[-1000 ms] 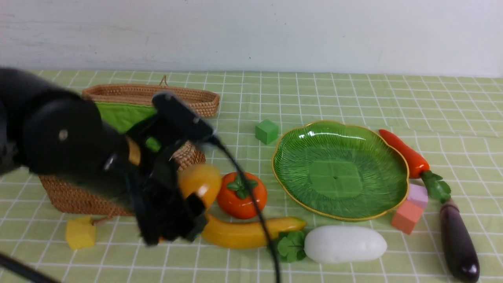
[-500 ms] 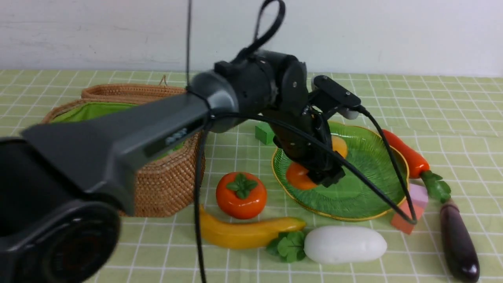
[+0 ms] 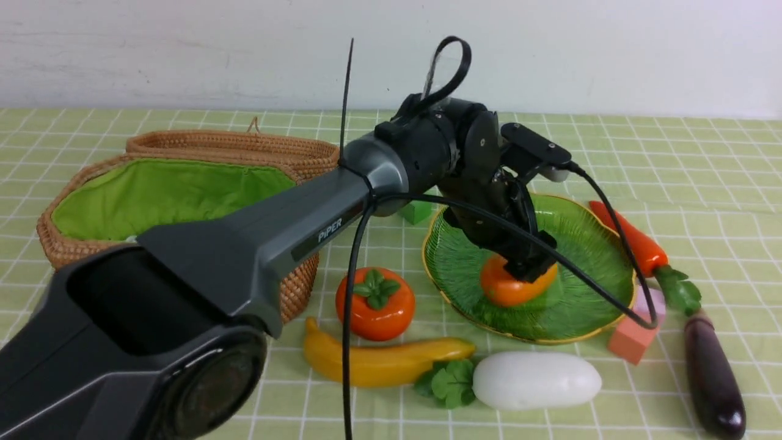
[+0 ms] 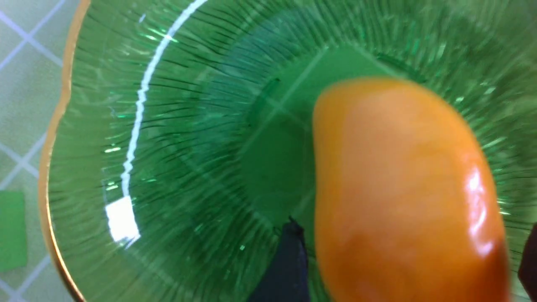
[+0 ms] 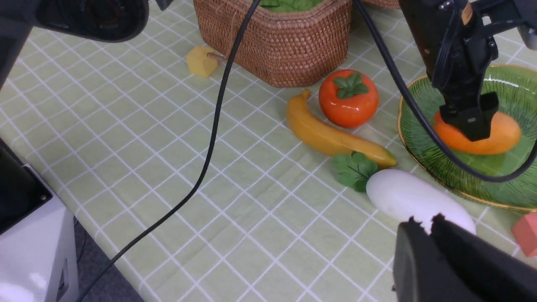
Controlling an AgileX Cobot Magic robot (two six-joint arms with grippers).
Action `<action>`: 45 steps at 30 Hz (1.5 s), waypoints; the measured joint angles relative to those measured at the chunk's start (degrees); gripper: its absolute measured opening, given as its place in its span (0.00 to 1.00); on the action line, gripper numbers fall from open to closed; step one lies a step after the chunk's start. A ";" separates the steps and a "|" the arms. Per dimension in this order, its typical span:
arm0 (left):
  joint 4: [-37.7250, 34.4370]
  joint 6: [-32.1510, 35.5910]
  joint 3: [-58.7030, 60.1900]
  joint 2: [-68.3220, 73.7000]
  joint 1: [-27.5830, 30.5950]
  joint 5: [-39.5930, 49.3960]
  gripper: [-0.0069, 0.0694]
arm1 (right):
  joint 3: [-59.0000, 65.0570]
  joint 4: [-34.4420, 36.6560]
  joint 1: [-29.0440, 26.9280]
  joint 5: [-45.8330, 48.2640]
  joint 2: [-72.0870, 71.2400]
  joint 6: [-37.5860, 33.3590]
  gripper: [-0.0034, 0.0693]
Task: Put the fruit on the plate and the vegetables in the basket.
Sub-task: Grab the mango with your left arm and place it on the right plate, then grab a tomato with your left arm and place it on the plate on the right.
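Site type: robot test bench, lab-style setup. Evidence as follows.

1. Left arm [image 3: 256, 244]: dark grey machine housing w/ "PiPER" lettering [image 3: 328, 231] on the link. A black cable [image 3: 347, 342] hangs loose across the bench.
2. Work surface: table w/ pale green checked cloth [image 3: 672, 153], set against a plain white wall [image 3: 183, 49].
3. Items are props, not food: glossy moulded mango [image 3: 507, 293], persimmon [image 3: 375, 304] and radish [image 3: 537, 379], plus plain coloured blocks, e.g. pink block [image 3: 632, 338] and yellow block [image 5: 201, 61].
4. Right wrist view: a white box-shaped unit [image 5: 37, 247] stands beside the table edge, w/ dark floor [image 5: 96, 277] below.
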 joint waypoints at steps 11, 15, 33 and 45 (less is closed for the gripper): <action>4.29 -8.69 -0.01 -19.12 -0.05 18.56 0.33 | 0.00 -0.05 0.00 0.49 0.00 0.05 0.13; 8.59 -14.94 7.18 -28.84 -0.05 18.56 0.07 | 0.00 -0.97 0.00 1.03 0.00 0.11 0.14; 16.73 -14.17 36.81 -25.77 -0.05 2.30 0.83 | 0.00 -4.18 0.00 2.20 0.00 0.11 0.16; 23.65 -14.05 37.00 -18.63 -0.05 -4.88 0.95 | 0.00 -4.18 0.00 2.21 0.00 0.11 0.16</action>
